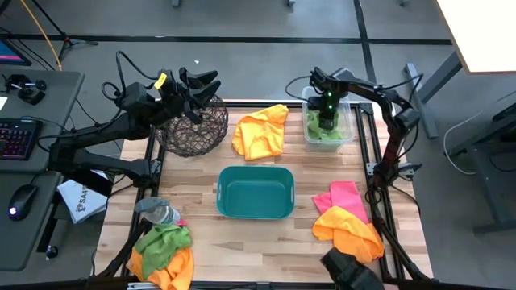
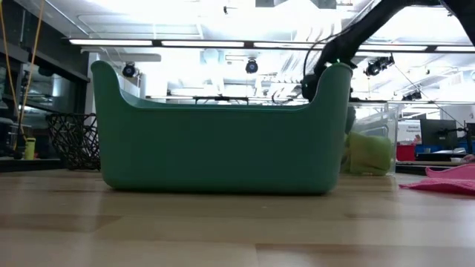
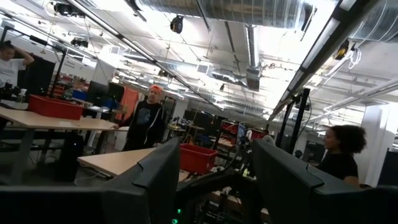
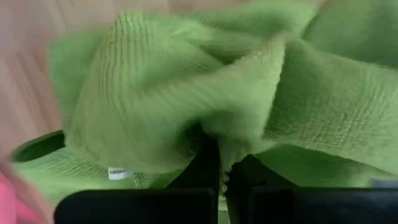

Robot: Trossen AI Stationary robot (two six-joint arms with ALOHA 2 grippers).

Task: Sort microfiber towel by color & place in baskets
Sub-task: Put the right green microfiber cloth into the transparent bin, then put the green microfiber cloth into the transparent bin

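My right gripper (image 1: 326,119) reaches down into the clear bin (image 1: 348,121) at the table's far right and is shut on a lime green towel (image 4: 186,106) that lies in the bin; the low view shows this green towel (image 2: 367,152) through the bin wall. My left gripper (image 1: 201,84) hovers open over the round wire-mesh basket (image 1: 192,129), touching nothing. The teal tub (image 1: 255,192) stands mid-table. An orange towel (image 1: 260,130) lies flat between basket and bin. A pink and an orange towel (image 1: 347,217) lie near right; a green and orange heap (image 1: 165,254) lies near left. My right gripper pinches a raised fold of the green towel (image 4: 231,134) between its two fingers (image 4: 205,168), coming from above and pointing down into the bin. The cloth bunches up around the fingertips, several layers thick. The rest of the towel rests in the bin.
A clear plastic bottle (image 1: 157,211) lies beside the near-left heap. A white printed packet (image 1: 81,200) sits off the table's left edge. Bare wood lies in front of the teal tub. People stand in the room beyond the table.
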